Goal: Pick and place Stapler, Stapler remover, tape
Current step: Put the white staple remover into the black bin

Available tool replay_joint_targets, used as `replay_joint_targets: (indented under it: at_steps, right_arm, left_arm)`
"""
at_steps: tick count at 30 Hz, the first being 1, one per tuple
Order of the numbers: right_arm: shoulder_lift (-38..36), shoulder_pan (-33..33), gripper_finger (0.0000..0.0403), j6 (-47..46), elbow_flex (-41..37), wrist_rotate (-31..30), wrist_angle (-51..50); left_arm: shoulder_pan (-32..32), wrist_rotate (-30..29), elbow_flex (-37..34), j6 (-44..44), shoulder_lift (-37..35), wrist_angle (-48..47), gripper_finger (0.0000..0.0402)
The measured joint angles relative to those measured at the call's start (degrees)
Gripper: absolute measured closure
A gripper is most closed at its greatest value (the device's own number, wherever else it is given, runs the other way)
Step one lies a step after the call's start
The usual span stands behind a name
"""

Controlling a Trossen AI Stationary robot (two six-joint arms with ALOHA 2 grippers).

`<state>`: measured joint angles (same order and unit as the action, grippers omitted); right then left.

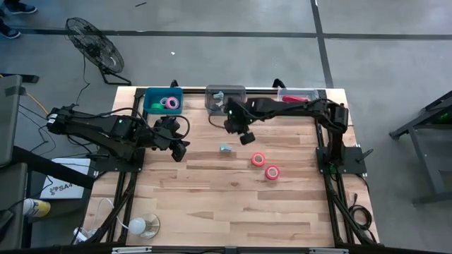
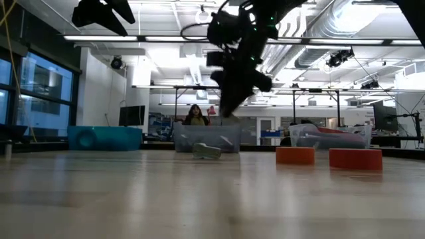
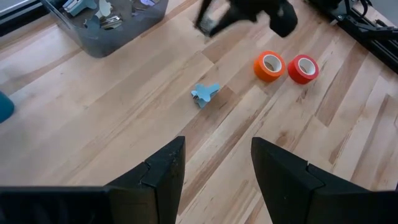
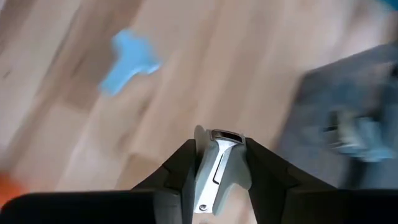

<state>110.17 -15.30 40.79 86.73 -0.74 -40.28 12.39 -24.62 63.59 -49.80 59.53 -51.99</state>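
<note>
My right gripper (image 4: 217, 152) is in the air near the grey bin (image 1: 224, 97), shut on a pale silver-grey stapler remover (image 4: 213, 171). A light-blue stapler remover (image 1: 225, 148) lies flat on the table below it, also in the left wrist view (image 3: 204, 94). Two orange-red tape rolls (image 1: 258, 159) (image 1: 272, 172) lie flat to its right. The red stapler (image 1: 299, 98) lies in the clear bin at the far edge. My left gripper (image 3: 214, 162) is open and raised above the table's left side (image 1: 176, 147). My right gripper pinches the pale stapler remover between its two fingers (image 4: 180, 168). The remover's squared metal end (image 4: 227, 135) sticks out past the fingertips. It is lifted clear of the table; the fingers point down at the tabletop.
A teal bin (image 1: 163, 101) at the far left holds pink and purple tape rolls. The grey bin holds more stapler removers (image 3: 106, 15). Bare wood lies toward the near edge. A person (image 2: 195, 116) sits in the room beyond the table.
</note>
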Motion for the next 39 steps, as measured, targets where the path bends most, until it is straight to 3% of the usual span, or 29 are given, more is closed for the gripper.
replay_joint_targets:
  at_steps: [11,25,39]
  right_arm:
    - [0.0,-7.8,0.0302,-10.0,3.5,0.0,11.6]
    - [1.1,-18.5,0.0303,-41.5,2.8,3.1,20.5]
    - [1.1,-19.2,0.0303,-49.6,-6.9,3.1,25.1]
  left_arm:
    - [0.0,0.0,0.0,0.0,0.0,0.0,0.0220]
    - [0.0,0.0,0.0,0.0,0.0,0.0,0.0220]
    - [0.0,0.1,0.0,0.0,0.0,0.0,0.0220]
